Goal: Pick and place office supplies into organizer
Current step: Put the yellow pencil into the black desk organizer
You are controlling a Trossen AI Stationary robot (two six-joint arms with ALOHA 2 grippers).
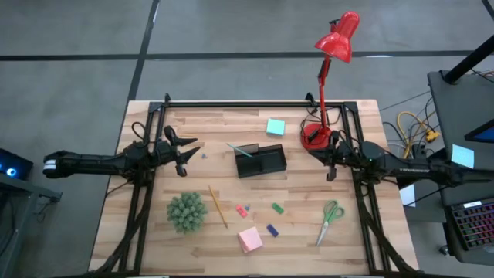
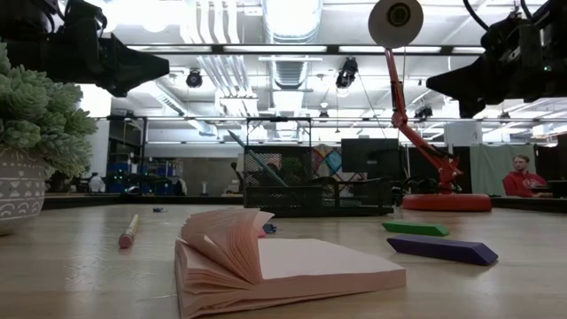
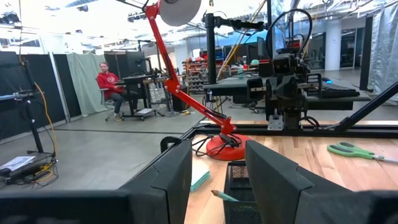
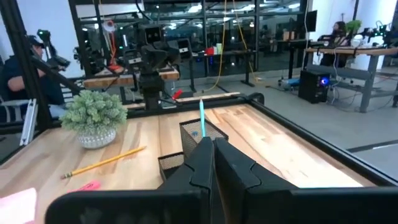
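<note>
The left gripper (image 1: 193, 154) hangs empty above the table with its fingers spread, and the black mesh organizer (image 1: 260, 161), with a teal pen (image 1: 238, 150) leaning in it, sits between it and the right gripper (image 1: 330, 157), whose fingers are pressed together on nothing. Nearer the table's front edge than both grippers lie the yellow pencil (image 1: 218, 206), pink sticky-note pad (image 1: 249, 239), small erasers (image 1: 276, 208) and green-handled scissors (image 1: 330, 219). A teal sticky-note pad (image 1: 275, 127) lies beyond the organizer, beside the red desk lamp (image 1: 330, 73).

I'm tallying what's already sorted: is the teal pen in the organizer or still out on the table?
In. The teal pen stands tilted in the organizer, its tip sticking out past the left rim.
</note>
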